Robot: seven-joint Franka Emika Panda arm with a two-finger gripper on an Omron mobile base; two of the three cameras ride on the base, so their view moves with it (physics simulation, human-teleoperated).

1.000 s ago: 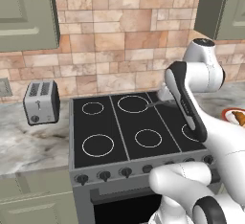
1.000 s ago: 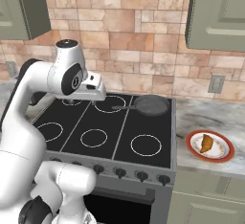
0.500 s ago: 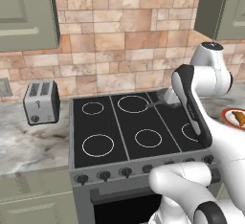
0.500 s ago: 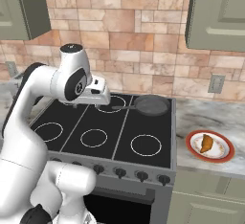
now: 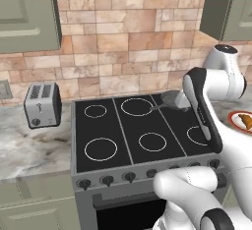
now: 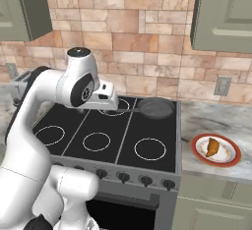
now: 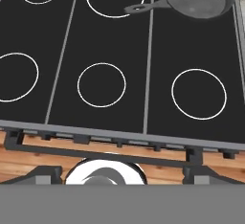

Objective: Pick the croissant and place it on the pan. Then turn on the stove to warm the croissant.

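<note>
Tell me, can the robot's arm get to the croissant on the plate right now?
Probably yes. The croissant lies uncovered on the plate on the counter right of the stove, nothing over it. The open gripper hangs above the stove, so the arm must swing right first.

The white arm rises from the base, bends at a raised elbow and folds forward; its gripper (image 7: 118,171) points downward, jaws spread wide, holding nothing.
</note>
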